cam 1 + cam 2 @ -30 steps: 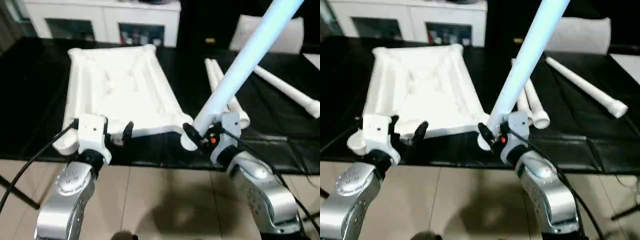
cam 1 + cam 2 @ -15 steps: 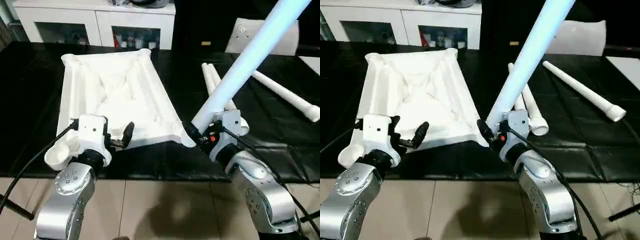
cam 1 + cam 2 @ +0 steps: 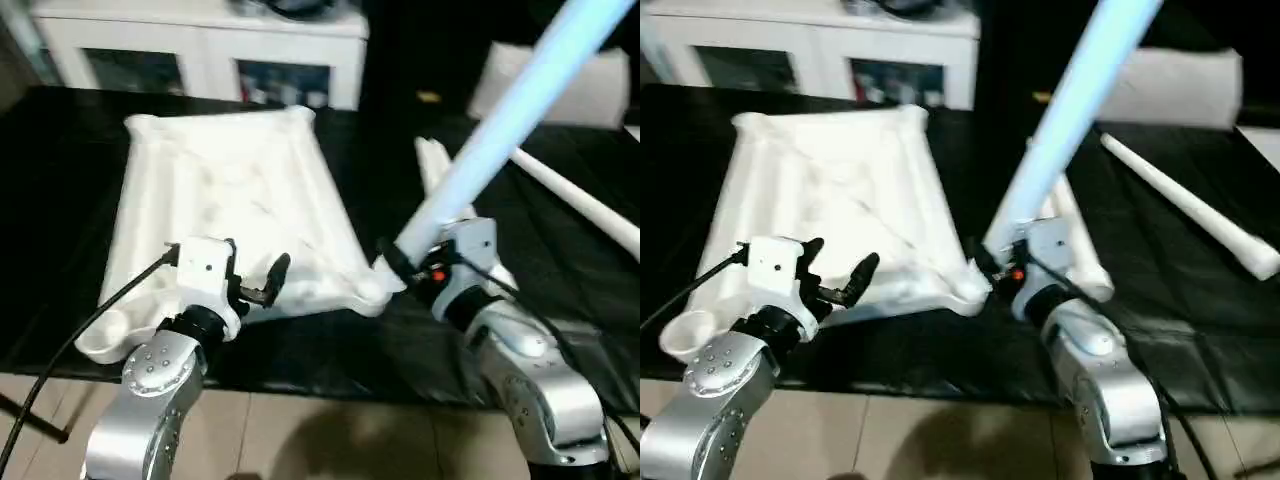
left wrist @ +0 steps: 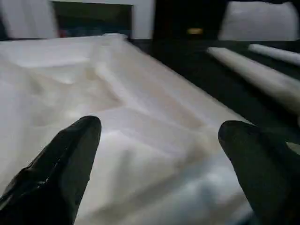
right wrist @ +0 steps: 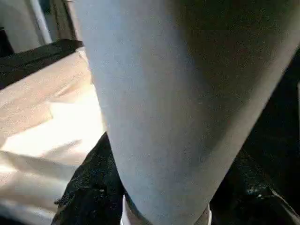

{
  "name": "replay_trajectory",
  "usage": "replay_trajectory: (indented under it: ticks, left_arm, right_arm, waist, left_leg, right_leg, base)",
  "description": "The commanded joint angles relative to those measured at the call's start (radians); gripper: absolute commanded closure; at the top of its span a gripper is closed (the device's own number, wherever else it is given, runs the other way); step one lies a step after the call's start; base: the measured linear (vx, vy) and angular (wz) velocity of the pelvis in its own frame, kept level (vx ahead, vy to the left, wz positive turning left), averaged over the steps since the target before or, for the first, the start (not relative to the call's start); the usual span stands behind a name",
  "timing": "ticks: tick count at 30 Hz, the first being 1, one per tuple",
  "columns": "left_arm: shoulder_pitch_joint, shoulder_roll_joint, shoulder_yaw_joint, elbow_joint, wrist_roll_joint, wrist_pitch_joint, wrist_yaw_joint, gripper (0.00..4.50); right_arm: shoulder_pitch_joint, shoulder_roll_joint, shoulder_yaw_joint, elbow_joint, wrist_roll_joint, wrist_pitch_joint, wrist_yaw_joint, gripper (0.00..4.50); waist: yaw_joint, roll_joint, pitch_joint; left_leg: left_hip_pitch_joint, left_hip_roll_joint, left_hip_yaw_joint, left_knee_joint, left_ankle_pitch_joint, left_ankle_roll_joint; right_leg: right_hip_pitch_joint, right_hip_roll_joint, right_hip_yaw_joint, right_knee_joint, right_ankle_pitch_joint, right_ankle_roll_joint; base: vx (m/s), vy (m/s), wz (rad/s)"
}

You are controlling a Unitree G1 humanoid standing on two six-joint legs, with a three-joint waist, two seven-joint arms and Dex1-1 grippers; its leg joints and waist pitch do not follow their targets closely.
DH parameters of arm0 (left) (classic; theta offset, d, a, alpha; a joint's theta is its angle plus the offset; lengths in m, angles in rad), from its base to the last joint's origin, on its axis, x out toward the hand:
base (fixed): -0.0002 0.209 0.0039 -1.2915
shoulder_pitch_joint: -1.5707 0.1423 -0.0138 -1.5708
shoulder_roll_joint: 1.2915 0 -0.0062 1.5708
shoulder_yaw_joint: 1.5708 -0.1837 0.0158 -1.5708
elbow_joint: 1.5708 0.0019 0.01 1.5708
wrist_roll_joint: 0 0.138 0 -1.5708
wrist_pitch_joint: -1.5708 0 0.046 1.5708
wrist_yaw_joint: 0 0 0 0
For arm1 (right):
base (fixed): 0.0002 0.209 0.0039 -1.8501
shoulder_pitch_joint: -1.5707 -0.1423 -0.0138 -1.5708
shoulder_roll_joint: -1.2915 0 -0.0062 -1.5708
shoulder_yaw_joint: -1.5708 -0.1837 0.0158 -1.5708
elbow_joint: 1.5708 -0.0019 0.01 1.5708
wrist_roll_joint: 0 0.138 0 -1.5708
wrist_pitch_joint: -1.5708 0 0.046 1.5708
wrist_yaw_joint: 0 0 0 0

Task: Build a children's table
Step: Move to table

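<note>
Since a second ago the left pincer (image 3: 255,283) has crept inward along the tabletop (image 3: 230,200)'s near edge, fingers spread wide. Right pincer (image 3: 408,268) stays clamped on a leg (image 3: 500,130) tilted up, foot by the near-right corner socket (image 3: 372,290). Tabletop lies underside-up on the black bench (image 3: 60,180), spare legs (image 3: 1185,205) further right.

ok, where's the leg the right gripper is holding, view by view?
Left eye: leg slants from the right gripper to the top right corner.
Right eye: leg rises from mid-frame to the top edge.
Left wrist: held leg not in it.
Right wrist: leg close up, centre.
Shared landmark: upturned tabletop.
</note>
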Motion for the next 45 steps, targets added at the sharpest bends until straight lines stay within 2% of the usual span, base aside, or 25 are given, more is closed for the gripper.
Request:
replay_trajectory:
  ticks: [1, 2, 3, 4, 5, 6, 7, 8, 9, 10, 11, 12, 13, 14, 15, 17, 18, 19, 20, 22, 25, 28, 34, 39, 45]
  left_arm:
    - [-0.002, 0.002, 0.004, -0.007, 0.001, -0.003, -0.004, 0.0]
    - [-0.001, 0.002, 0.004, -0.007, 0.001, -0.004, -0.004, 0.0]
    - [0.0, 0.003, 0.004, -0.007, 0.001, -0.005, -0.004, 0.0]
    - [0.0, 0.003, 0.004, -0.007, 0.001, -0.005, -0.005, 0.0]
    - [0.001, 0.003, 0.004, -0.008, 0.002, -0.005, -0.005, 0.0]
    - [0.002, 0.004, 0.003, -0.008, 0.003, -0.006, -0.005, 0.0]
    - [0.001, 0.005, 0.003, -0.008, 0.004, -0.005, -0.007, 0.0]
    - [-0.002, 0.007, 0.003, -0.007, 0.003, -0.001, -0.007, 0.0]
    - [-0.003, 0.009, 0.003, -0.007, 0.003, -0.001, -0.008, 0.0]
    - [-0.005, 0.015, 0.001, -0.005, 0.003, -0.009, -0.016, 0.0]
    - [-0.005, 0.022, 0.0, -0.006, -0.003, 0.0, -0.025, 0.0]
    - [-0.008, 0.03, -0.004, -0.006, -0.009, 0.012, -0.038, 0.0]
    - [-0.009, 0.034, -0.005, -0.005, -0.012, 0.017, -0.045, 0.0]
    - [-0.009, 0.034, -0.005, -0.005, -0.012, 0.017, -0.045, 0.0]
    - [-0.017, 0.047, -0.011, -0.001, -0.02, 0.026, -0.069, 0.0]
    - [-0.031, 0.065, -0.025, 0.006, -0.029, 0.042, -0.101, 0.0]
    - [-0.042, 0.076, -0.037, 0.015, -0.033, 0.05, -0.123, 0.0]
    - [-0.062, 0.091, -0.055, 0.031, -0.048, 0.065, -0.163, 0.0]
    - [-0.065, 0.094, -0.058, 0.034, -0.051, 0.068, -0.17, 0.0]
    - [-0.086, 0.12, -0.081, 0.052, -0.058, 0.077, -0.215, 0.0]
    - [-0.127, 0.178, -0.132, 0.089, -0.069, 0.111, -0.315, 0.0]
    - [-0.169, 0.235, -0.177, 0.118, -0.085, 0.15, -0.42, 0.0]
    - [-0.211, 0.27, -0.215, 0.168, -0.084, 0.137, -0.5, 0.0]
    - [-0.298, 0.323, -0.272, 0.285, -0.052, 0.116, -0.597, 0.46]
    - [-0.36, 0.34, -0.291, 0.381, -0.022, 0.109, -0.639, 0.99]
  right_arm:
    - [-0.011, -0.001, 0.01, -0.004, -0.007, -0.015, 0.005, 2.57]
    - [-0.011, -0.001, 0.011, -0.004, -0.007, -0.016, 0.005, 2.57]
    - [-0.01, -0.001, 0.011, -0.004, -0.008, -0.016, 0.005, 2.57]
    - [-0.01, -0.001, 0.012, -0.005, -0.007, -0.021, 0.007, 2.57]
    - [-0.01, -0.001, 0.013, -0.005, -0.008, -0.025, 0.009, 2.57]
    - [-0.009, -0.001, 0.013, -0.005, -0.008, -0.028, 0.009, 2.57]
    - [-0.011, 0.0, 0.013, -0.003, 0.0, -0.036, 0.019, 2.57]
    - [-0.012, 0.003, 0.013, -0.001, 0.009, -0.039, 0.025, 2.57]
    - [-0.012, 0.004, 0.013, 0.0, 0.009, -0.04, 0.024, 2.57]
    - [-0.016, 0.009, 0.01, 0.007, 0.0, -0.05, 0.014, 2.57]
    - [-0.019, 0.014, 0.007, 0.013, -0.003, -0.054, 0.008, 2.57]
    - [-0.021, 0.018, 0.001, 0.02, -0.002, -0.06, 0.005, 2.57]
    - [-0.022, 0.02, -0.001, 0.023, 0.0, -0.064, 0.004, 2.57]
    - [-0.022, 0.02, -0.001, 0.023, 0.0, -0.064, 0.004, 2.57]
    - [-0.022, 0.021, -0.003, 0.026, 0.002, -0.071, 0.0, 2.57]
    - [-0.022, 0.037, -0.016, 0.032, 0.009, -0.086, -0.016, 2.57]
    - [-0.022, 0.041, -0.021, 0.034, 0.009, -0.097, -0.019, 2.57]
    - [-0.028, 0.049, -0.031, 0.041, 0.018, -0.098, -0.018, 2.57]
    - [-0.029, 0.051, -0.034, 0.043, 0.02, -0.099, -0.018, 2.57]
    - [-0.038, 0.055, -0.042, 0.056, 0.017, -0.108, -0.023, 2.57]
    - [-0.051, 0.036, -0.056, 0.068, 0.04, -0.041, -0.01, 2.57]
    - [-0.063, 0.023, -0.07, 0.071, 0.053, -0.016, -0.009, 2.57]
    - [-0.068, -0.011, -0.047, 0.078, 0.029, -0.028, 0.027, 2.57]
    - [-0.047, -0.049, 0.007, 0.079, -0.003, -0.048, 0.075, 2.57]
    - [-0.035, -0.039, -0.006, 0.076, 0.026, -0.037, 0.085, 2.57]
  waist:
    - [-0.065, 0.02, -0.068]
    - [-0.057, 0.027, -0.07]
    - [-0.053, 0.014, -0.054]
    - [-0.048, 0.002, -0.047]
    - [-0.051, -0.014, -0.045]
    - [-0.043, -0.063, -0.033]
    - [0.008, -0.08, -0.025]
    - [0.011, -0.08, -0.021]
    - [0.027, -0.076, -0.028]
    - [0.022, -0.058, -0.014]
    - [0.024, -0.046, -0.018]
    - [0.017, -0.017, -0.017]
    - [0.0, 0.003, -0.03]
    - [-0.003, 0.001, -0.036]
    - [-0.005, 0.008, -0.051]
    - [0.001, 0.004, -0.058]
    - [-0.001, 0.0, -0.051]
    - [-0.002, -0.001, -0.041]
    - [-0.002, -0.003, -0.036]
    - [-0.008, -0.005, -0.025]
    - [-0.005, -0.008, -0.017]
    - [0.002, -0.009, -0.022]
    - [0.002, -0.006, -0.025]
    - [0.002, -0.007, -0.027]
    - [0.002, -0.006, -0.026]
  left_leg:
    - [0.195, 0.166, -0.153, -0.11, 0.284, 0.439]
    - [0.198, 0.174, -0.167, -0.097, 0.35, 0.492]
    - [0.153, 0.164, -0.122, -0.099, 0.372, 0.494]
    - [0.121, 0.139, -0.073, -0.118, 0.334, 0.471]
    - [0.105, 0.114, -0.047, -0.12, 0.271, 0.444]
    - [0.051, 0.014, 0.017, -0.095, 0.04, 0.322]
    - [0.006, -0.061, 0.044, 0.022, -0.11, 0.189]
    - [-0.016, -0.039, 0.013, 0.049, -0.064, 0.139]
    - [-0.041, -0.035, -0.002, 0.057, 0.02, 0.064]
    - [-0.052, -0.013, -0.016, 0.029, 0.077, 0.035]
    - [-0.053, -0.002, -0.014, -0.004, 0.131, 0.024]
    - [-0.021, 0.026, -0.005, -0.088, 0.197, 0.01]
    - [-0.019, 0.053, -0.022, -0.099, 0.191, 0.002]
    - [0.003, 0.063, -0.026, -0.091, 0.21, -0.001]
    - [0.009, 0.062, -0.033, -0.081, 0.325, -0.007]
    - [0.003, 0.046, -0.027, -0.065, 0.482, -0.03]
    - [-0.004, 0.039, -0.019, -0.071, 0.423, -0.049]
    - [-0.014, 0.038, -0.016, -0.086, 0.269, -0.068]
    - [-0.015, 0.04, -0.014, -0.094, 0.183, -0.077]
    - [-0.012, 0.05, -0.015, -0.119, -0.061, -0.085]
    - [0.001, 0.045, -0.003, -0.127, -0.163, -0.059]
    - [0.007, 0.047, 0.009, -0.131, -0.141, -0.041]
    - [-0.006, 0.052, 0.02, -0.129, -0.066, -0.031]
    - [-0.005, 0.05, 0.021, -0.129, -0.045, -0.022]
    - [-0.003, 0.056, 0.02, -0.132, -0.059, -0.028]
  right_leg:
    - [-0.159, -0.032, 0.005, 0.104, -0.049, -0.035]
    - [-0.185, -0.039, 0.012, 0.133, -0.092, -0.007]
    - [-0.208, -0.051, 0.029, 0.155, -0.02, 0.036]
    - [-0.218, -0.053, 0.037, 0.151, 0.068, 0.049]
    - [-0.207, -0.058, 0.052, 0.115, 0.129, 0.022]
    - [-0.133, -0.081, 0.104, -0.013, 0.169, -0.017]
    - [-0.055, -0.173, 0.214, -0.121, -0.389, 0.012]
    - [-0.027, -0.217, 0.22, -0.131, -0.536, -0.031]
    - [-0.012, -0.196, 0.209, -0.114, -0.543, -0.078]
    - [-0.021, -0.194, 0.189, -0.107, -0.415, -0.15]
    - [-0.025, -0.174, 0.164, -0.097, -0.316, -0.185]
    - [-0.068, -0.111, 0.098, -0.074, -0.13, -0.195]
    - [-0.077, -0.07, 0.083, -0.023, 0.048, -0.169]
    - [-0.096, -0.073, 0.086, -0.013, 0.148, -0.169]
    - [-0.092, -0.08, 0.086, 0.004, 0.343, -0.192]
    - [-0.092, -0.077, 0.086, 0.014, 0.507, -0.199]
    - [-0.091, -0.081, 0.087, 0.004, 0.476, -0.2]
    - [-0.082, -0.091, 0.091, -0.007, 0.382, -0.204]
    - [-0.079, -0.097, 0.095, -0.013, 0.325, -0.206]
    - [-0.077, -0.109, 0.101, -0.029, 0.111, -0.207]
    - [-0.089, -0.111, 0.114, -0.055, -0.1, -0.177]
    - [-0.099, -0.111, 0.118, -0.062, -0.142, -0.166]
    - [-0.096, -0.105, 0.11, -0.053, -0.053, -0.189]
    - [-0.096, -0.103, 0.108, -0.049, -0.008, -0.193]
    - [-0.097, -0.11, 0.109, -0.049, -0.022, -0.214]
  base:
    - [0.158, -0.043, 0.04]
    - [0.158, -0.043, 0.04]
    - [0.075, -0.011, 0.0]
    - [0.0, 0.0, 0.0]
    - [0.0, 0.0, 0.0]
    - [0.003, -0.089, 0.05]
    - [0.019, -0.092, -0.07]
    - [0.019, -0.092, -0.07]
    - [0.056, -0.066, -0.12]
    - [0.051, -0.027, -0.03]
    - [0.051, -0.027, -0.03]
    - [0.063, 0.028, -0.1]
    - [0.076, 0.051, 0.01]
    - [0.076, 0.051, 0.01]
    - [0.071, 0.056, 0.08]
    - [0.035, 0.06, 0.01]
    - [0.0, 0.0, 0.0]
    - [0.0, 0.0, 0.0]
    - [0.0, 0.0, 0.0]
    - [-0.069, -0.004, -0.04]
    - [-0.047, -0.011, -0.02]
    - [0.0, 0.0, 0.0]
    - [0.0, 0.0, 0.0]
    - [0.0, 0.0, 0.0]
    - [0.0, 0.0, 0.0]
